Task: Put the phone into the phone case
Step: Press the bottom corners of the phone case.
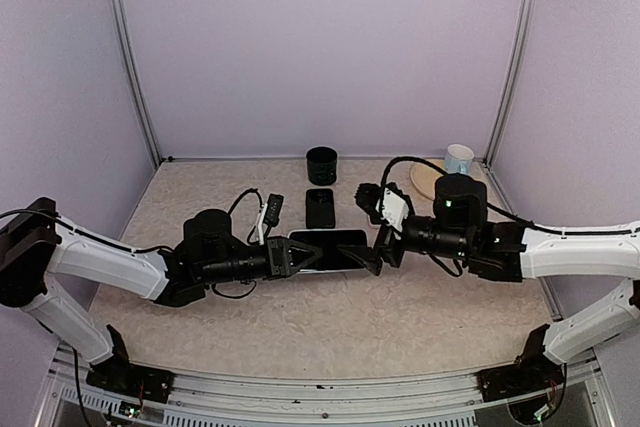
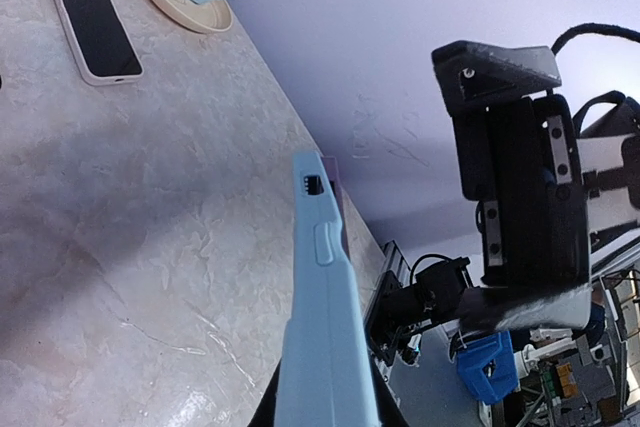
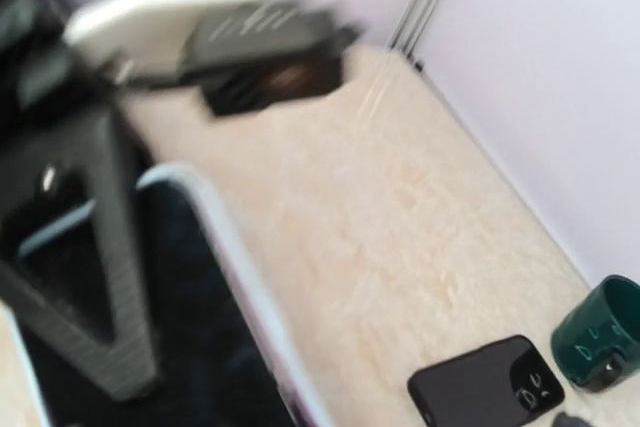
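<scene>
My left gripper (image 1: 295,254) is shut on the left end of the light blue phone case (image 1: 335,249) and holds it level above the table. A dark glossy face fills its pale rim and looks like the phone; I cannot tell how deep it sits. The left wrist view shows the case (image 2: 325,317) edge-on, with its button bumps. My right gripper (image 1: 372,253) is open, its fingers (image 2: 495,67) spread above the case's right end. The right wrist view is blurred, with the pale rim (image 3: 230,277) close beside a black finger (image 3: 125,277).
Another dark phone (image 1: 320,207) lies flat on the table behind the grippers. A dark green cup (image 1: 322,164) stands further back. A pale blue mug (image 1: 459,158) sits on a beige plate (image 1: 425,179) at the back right. Walls enclose the table.
</scene>
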Action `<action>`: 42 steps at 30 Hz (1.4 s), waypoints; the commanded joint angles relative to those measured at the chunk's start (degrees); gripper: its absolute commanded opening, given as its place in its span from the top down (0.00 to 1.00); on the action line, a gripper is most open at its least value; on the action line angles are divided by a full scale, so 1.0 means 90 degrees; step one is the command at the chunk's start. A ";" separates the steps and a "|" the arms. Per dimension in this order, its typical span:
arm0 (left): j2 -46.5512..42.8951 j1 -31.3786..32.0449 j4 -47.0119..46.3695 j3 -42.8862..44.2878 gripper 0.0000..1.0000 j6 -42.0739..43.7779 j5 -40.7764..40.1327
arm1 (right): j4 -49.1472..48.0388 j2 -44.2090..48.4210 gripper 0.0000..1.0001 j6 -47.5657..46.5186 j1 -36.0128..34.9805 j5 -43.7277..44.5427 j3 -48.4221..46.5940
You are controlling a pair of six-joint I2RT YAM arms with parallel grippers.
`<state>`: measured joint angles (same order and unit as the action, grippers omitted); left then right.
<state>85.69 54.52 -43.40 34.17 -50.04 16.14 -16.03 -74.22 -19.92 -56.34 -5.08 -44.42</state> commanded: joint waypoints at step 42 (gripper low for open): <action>-0.0431 -0.0287 -0.2029 -0.0397 1.00 0.0299 0.1419 | -0.5911 -0.2077 0.26 0.8993 0.2685 -0.7412 0.0566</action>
<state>81.52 52.29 -54.65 30.74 -46.89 27.42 -53.80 -90.37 48.56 -32.60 -68.27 -38.44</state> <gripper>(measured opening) 0.108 0.769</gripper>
